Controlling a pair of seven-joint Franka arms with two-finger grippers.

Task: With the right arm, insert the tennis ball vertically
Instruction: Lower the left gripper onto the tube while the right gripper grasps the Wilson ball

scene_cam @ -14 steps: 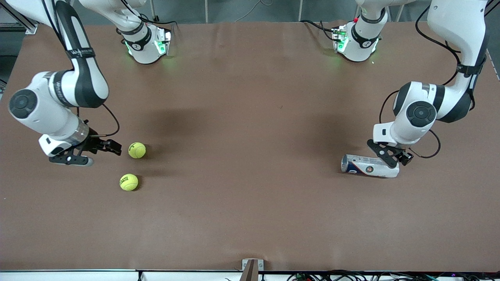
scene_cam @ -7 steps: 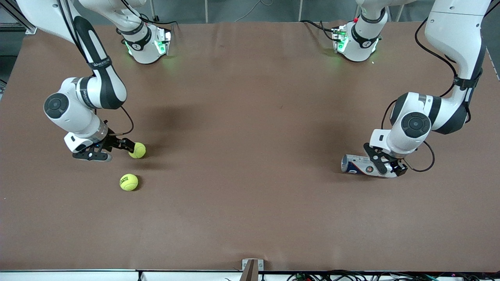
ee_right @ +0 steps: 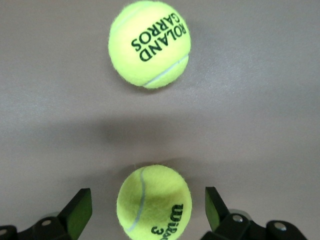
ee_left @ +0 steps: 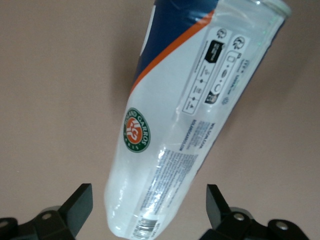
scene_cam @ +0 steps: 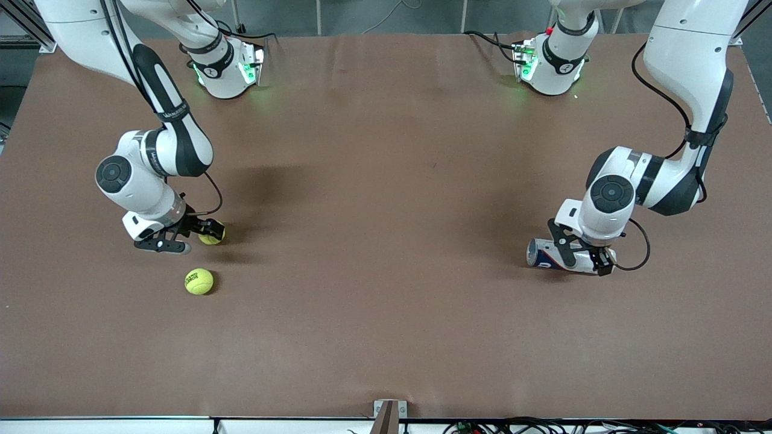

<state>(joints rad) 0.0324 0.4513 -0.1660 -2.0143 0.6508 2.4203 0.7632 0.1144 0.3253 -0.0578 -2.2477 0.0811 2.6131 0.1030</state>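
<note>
A yellow Wilson tennis ball (scene_cam: 213,239) lies on the brown table toward the right arm's end. My right gripper (scene_cam: 207,232) is open and above it; in the right wrist view the ball (ee_right: 154,202) appears between the fingers (ee_right: 80,210) without touching them. A second yellow ball, marked Roland Garros (scene_cam: 199,281), lies nearer the front camera (ee_right: 149,44). A clear and blue ball can (scene_cam: 552,254) lies on its side toward the left arm's end. My left gripper (scene_cam: 582,258) is open and above the can's closed end (ee_left: 150,200).
The two arm bases (scene_cam: 226,66) (scene_cam: 550,63) stand along the table's edge farthest from the front camera. A small bracket (scene_cam: 389,413) sits at the table edge nearest the front camera. The brown table (scene_cam: 386,241) is bare between the balls and the can.
My right gripper has moved toward the Wilson ball and is now above it. My left gripper has come down over the can's closed end. Balls and can have not moved.
</note>
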